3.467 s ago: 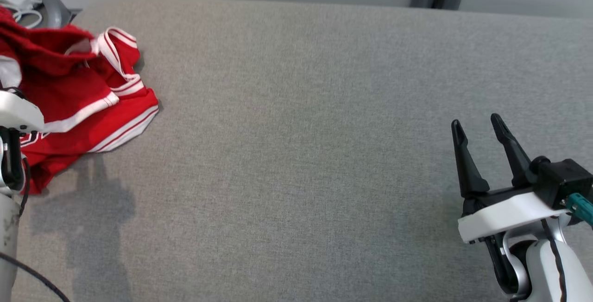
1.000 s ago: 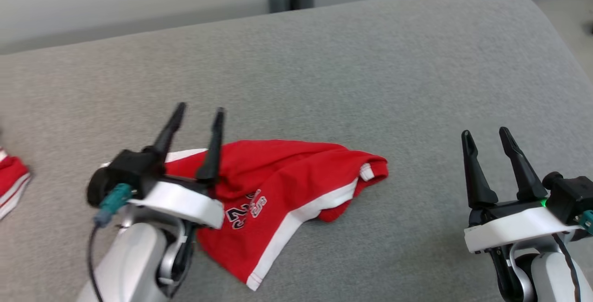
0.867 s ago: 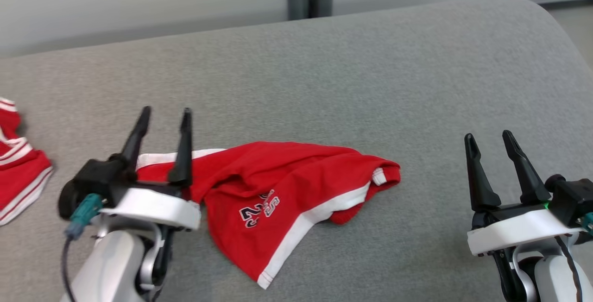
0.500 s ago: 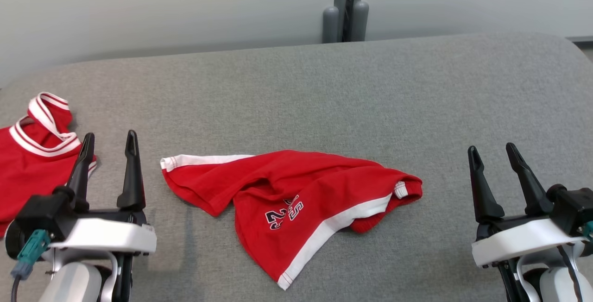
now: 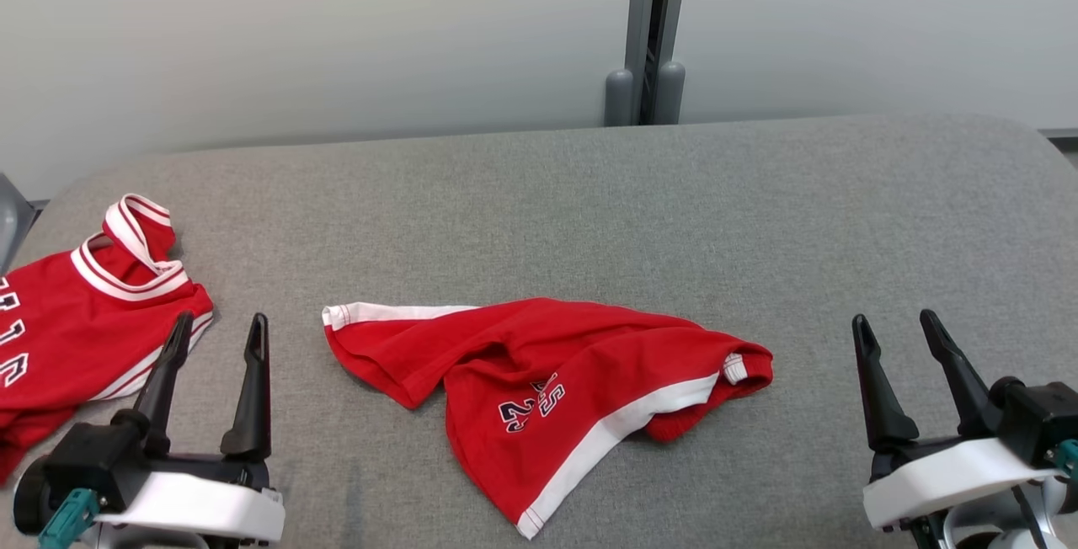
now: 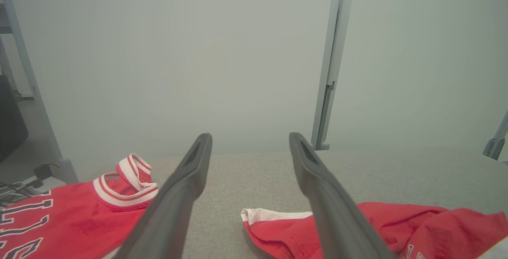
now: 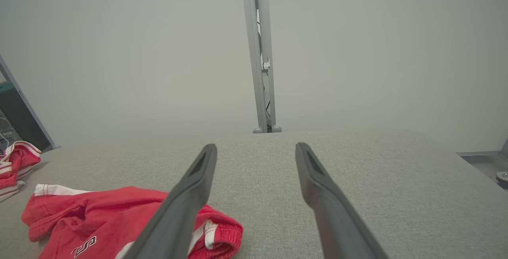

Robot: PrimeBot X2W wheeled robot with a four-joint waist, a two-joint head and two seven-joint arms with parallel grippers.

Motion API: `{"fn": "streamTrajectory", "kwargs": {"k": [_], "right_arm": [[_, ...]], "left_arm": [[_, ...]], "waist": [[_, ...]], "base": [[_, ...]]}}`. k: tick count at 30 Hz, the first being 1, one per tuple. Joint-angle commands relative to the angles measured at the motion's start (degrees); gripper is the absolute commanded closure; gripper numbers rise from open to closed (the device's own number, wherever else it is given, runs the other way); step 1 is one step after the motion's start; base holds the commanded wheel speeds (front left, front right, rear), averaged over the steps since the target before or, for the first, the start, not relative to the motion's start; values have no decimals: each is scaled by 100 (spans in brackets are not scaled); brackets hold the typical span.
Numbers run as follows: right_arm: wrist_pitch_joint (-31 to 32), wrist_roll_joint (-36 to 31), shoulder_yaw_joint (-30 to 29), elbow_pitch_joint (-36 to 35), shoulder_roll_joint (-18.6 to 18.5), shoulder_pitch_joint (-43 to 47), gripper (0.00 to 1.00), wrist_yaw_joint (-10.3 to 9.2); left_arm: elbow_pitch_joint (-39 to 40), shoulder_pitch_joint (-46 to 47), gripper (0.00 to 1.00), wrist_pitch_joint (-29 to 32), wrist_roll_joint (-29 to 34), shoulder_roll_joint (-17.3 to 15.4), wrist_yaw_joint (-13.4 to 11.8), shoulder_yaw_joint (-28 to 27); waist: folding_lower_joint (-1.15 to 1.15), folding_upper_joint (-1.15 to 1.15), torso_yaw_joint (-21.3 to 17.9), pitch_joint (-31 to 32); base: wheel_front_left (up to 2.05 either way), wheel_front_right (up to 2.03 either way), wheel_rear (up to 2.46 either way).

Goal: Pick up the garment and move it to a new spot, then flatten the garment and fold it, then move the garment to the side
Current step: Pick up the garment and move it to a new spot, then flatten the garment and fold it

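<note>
The garment (image 5: 547,381) is a pair of red shorts with white trim and dark lettering, lying crumpled in the middle of the grey padded table (image 5: 589,212). My left gripper (image 5: 221,319) stands open at the lower left, a short way left of the garment's white-edged end and not touching it. In the left wrist view the left gripper (image 6: 250,138) holds nothing, and the garment (image 6: 397,223) lies to the lower right. My right gripper (image 5: 893,318) stands open at the lower right, clear of the cloth. The right wrist view has the right gripper (image 7: 256,147) empty and the garment (image 7: 99,215) at the lower left.
A red jersey (image 5: 76,322) with a white-striped collar lies at the table's left edge, close to my left gripper; the jersey (image 6: 71,215) is at the lower left of the left wrist view. A grey post (image 5: 648,35) rises behind the table against a pale wall.
The head camera has swung, shifting the whole picture. My left gripper stood over the garment's left end earlier and now stands apart to its left. The garment lies still.
</note>
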State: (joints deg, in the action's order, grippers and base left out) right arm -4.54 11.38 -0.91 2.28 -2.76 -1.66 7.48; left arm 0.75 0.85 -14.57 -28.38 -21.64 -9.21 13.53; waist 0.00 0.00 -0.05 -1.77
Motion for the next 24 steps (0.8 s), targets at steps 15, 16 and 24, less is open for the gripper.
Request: {"fn": "streamTrajectory", "kwargs": {"k": [15, 16, 24], "right_arm": [[118, -25, -148, -106, -26, 393, 0, 3], [124, -34, -149, -113, -26, 396, 0, 3], [155, -37, -166, -140, -26, 394, 0, 3]], "left_arm": [[-104, -242, 0, 58, -25, -127, 45, 112], [-118, -228, 0, 55, -26, -119, 49, 114], [-228, -153, 0, 49, -62, -91, 30, 135]], "waist": [[0, 0, 14, 293], [0, 0, 15, 295], [0, 0, 39, 307]], "base": [[0, 0, 0], [0, 0, 0], [0, 0, 0]]}}
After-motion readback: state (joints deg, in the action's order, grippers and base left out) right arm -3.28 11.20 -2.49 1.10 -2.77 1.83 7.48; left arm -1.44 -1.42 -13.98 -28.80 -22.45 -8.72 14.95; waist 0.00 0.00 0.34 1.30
